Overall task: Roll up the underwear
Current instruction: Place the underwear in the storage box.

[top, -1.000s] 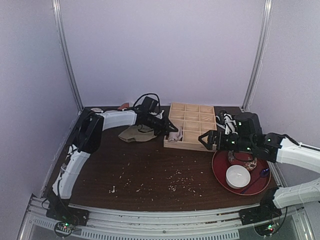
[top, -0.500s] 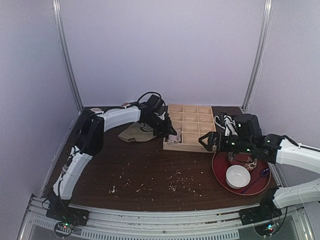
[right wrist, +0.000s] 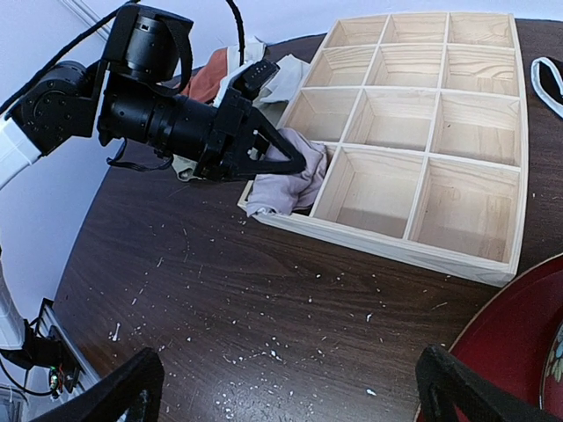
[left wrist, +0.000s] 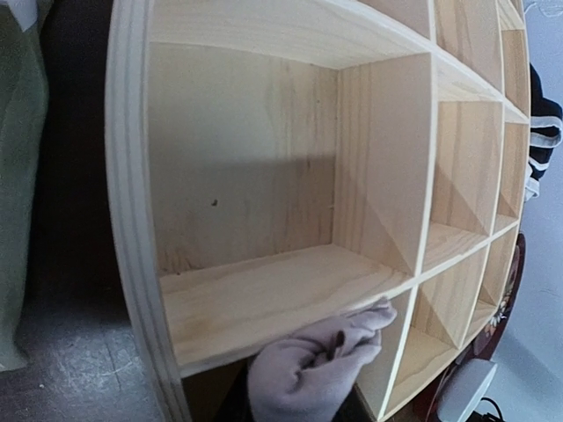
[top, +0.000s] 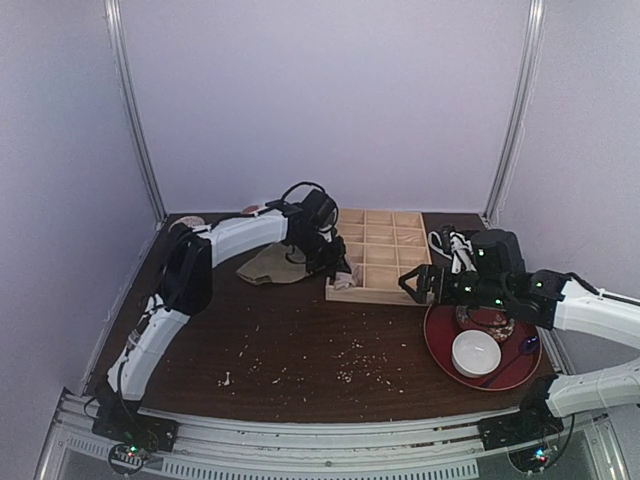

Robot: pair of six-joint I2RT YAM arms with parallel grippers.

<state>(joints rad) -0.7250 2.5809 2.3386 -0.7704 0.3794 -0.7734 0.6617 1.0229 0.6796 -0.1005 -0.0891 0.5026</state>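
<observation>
The underwear (right wrist: pixel 283 183) is a bunched mauve-pink cloth that hangs over the near-left corner compartment of the wooden tray (right wrist: pixel 413 255). My left gripper (right wrist: pixel 297 163) is shut on it from the left, its black fingers meeting at a point over the cloth. In the left wrist view the bundle (left wrist: pixel 308 374) fills the bottom middle and hides the fingers. In the top view the left gripper (top: pixel 337 268) is at the tray's left edge with the cloth (top: pixel 344 281) below it. My right gripper (right wrist: pixel 290 396) is open and empty above the bare table in front of the tray.
An olive-green cloth (top: pixel 267 266) lies left of the tray. An orange-red and white cloth (right wrist: pixel 222 75) lies behind the left arm. A red plate (top: pixel 440 345) with a white bowl (top: pixel 475 352) is at the right. Crumbs (right wrist: pixel 290 352) are scattered on the dark table.
My left arm has moved right, closer to the tray, while the underwear has hardly moved in the tray's near-left corner. The right arm has hardly moved.
</observation>
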